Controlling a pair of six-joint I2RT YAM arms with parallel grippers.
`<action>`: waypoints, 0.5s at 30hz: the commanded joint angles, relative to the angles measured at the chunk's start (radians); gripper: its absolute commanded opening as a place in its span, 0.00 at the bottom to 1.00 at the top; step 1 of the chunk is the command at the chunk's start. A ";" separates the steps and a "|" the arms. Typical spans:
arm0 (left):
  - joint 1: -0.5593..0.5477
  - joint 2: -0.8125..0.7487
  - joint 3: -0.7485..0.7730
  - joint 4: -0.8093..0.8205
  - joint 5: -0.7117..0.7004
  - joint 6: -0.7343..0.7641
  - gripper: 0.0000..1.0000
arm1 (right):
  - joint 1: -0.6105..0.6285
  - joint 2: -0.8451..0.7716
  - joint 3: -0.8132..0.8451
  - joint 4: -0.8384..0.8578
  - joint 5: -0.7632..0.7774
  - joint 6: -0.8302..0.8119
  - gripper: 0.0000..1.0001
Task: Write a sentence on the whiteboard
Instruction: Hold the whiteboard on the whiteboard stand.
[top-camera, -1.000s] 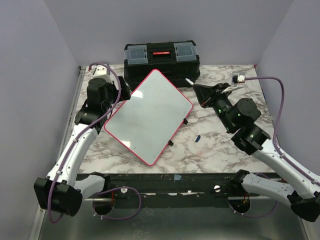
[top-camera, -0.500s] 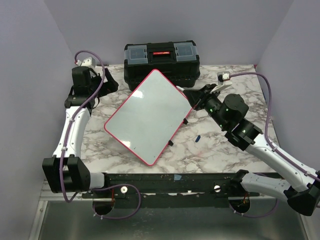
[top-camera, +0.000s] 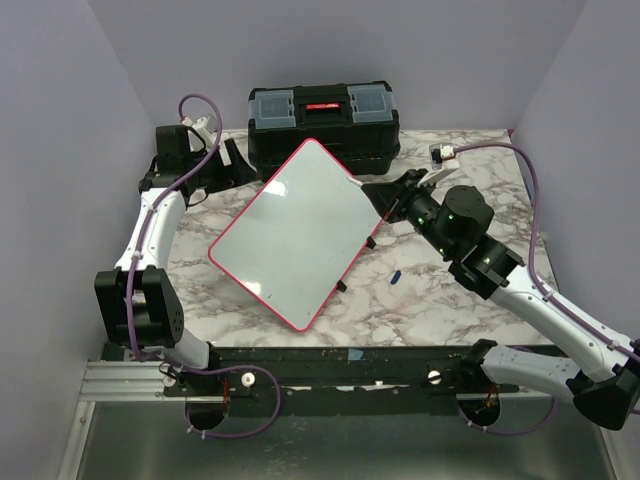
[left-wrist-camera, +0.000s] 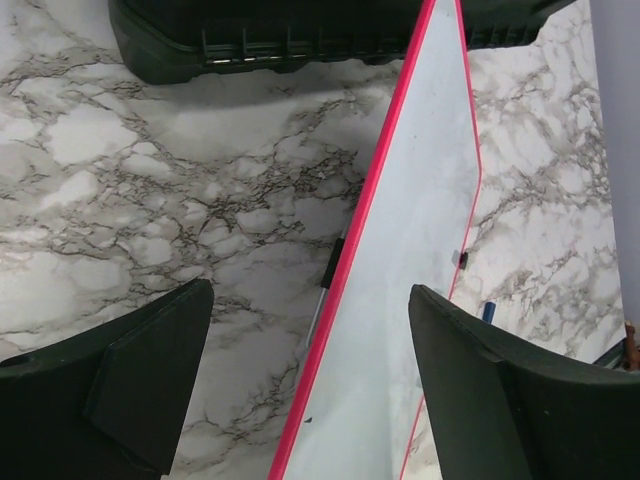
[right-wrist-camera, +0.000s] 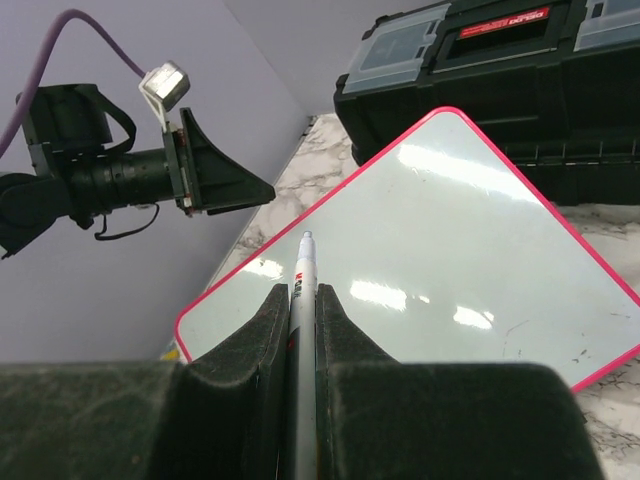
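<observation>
The whiteboard (top-camera: 298, 228), white with a red-pink frame, lies turned at an angle mid-table, its surface blank. My right gripper (top-camera: 380, 192) hovers at its right corner, shut on a white marker (top-camera: 358, 183) that points over the board. In the right wrist view the marker (right-wrist-camera: 303, 275) sticks out between the pads (right-wrist-camera: 262, 325) above the whiteboard (right-wrist-camera: 430, 240). My left gripper (top-camera: 234, 160) is open at the back left, aimed at the board's upper-left edge. From the left wrist, the red edge of the whiteboard (left-wrist-camera: 400, 290) runs between the open gripper (left-wrist-camera: 310, 290), touching neither finger.
A black toolbox (top-camera: 323, 120) stands just behind the board, also in the toolbox (left-wrist-camera: 280, 40) left wrist view. A small blue cap (top-camera: 394, 276) lies on the marble table (top-camera: 440, 300) right of the board. Purple walls close in on both sides.
My left arm has pulled back from the board's left edge and turned to point at it from the back left, jaws narrowing slightly. The right gripper carried the marker left, over the board's corner.
</observation>
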 joint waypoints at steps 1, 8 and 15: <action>0.009 0.020 0.019 0.023 0.107 0.009 0.77 | -0.001 0.008 0.041 -0.026 -0.040 0.022 0.01; 0.007 0.080 -0.005 0.096 0.205 -0.024 0.70 | 0.000 0.008 0.027 -0.022 -0.067 0.048 0.01; 0.006 0.125 -0.047 0.187 0.288 -0.046 0.64 | -0.001 0.011 0.010 0.005 -0.129 0.036 0.01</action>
